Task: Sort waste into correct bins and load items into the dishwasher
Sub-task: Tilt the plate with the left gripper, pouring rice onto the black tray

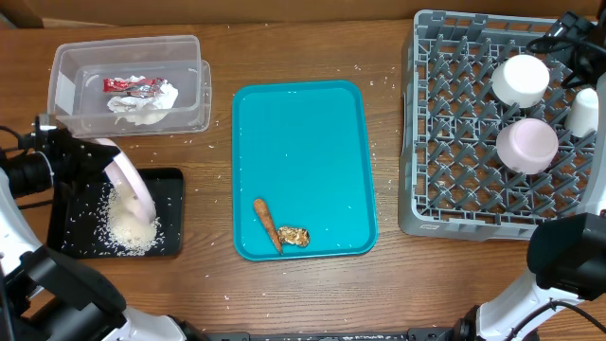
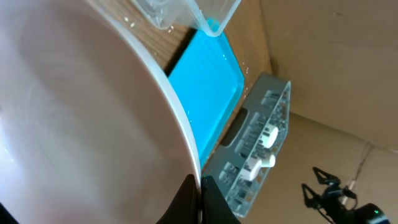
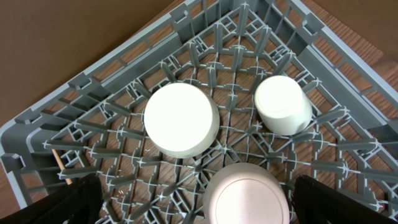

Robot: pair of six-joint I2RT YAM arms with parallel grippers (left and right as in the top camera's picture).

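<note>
Over the black tray [image 1: 169, 180], near left: left gripper [image 2: 199, 198] is clamped tight on the rim of the white plate [image 1: 131, 185]. Plate is tilted steeply, low edge at the rice pile [image 1: 131, 232]. To do this well: hold the tilt over the tray's middle, since a few grains lie outside it on the table [image 1: 398, 284]. A small shake should clear stragglers. Don't swing toward the clear tub [image 1: 66, 90]. Right gripper [image 3: 202, 208] hangs fully open, empty, above the dish rack [image 1: 454, 199]. Carrot and brown lump [image 1: 294, 236] wait on the teal tray [image 1: 303, 133].

Wooden table [image 1: 303, 305] (tub [image 1: 62, 87], teal tray [image 1: 303, 152], rack [image 1: 409, 142])
</note>
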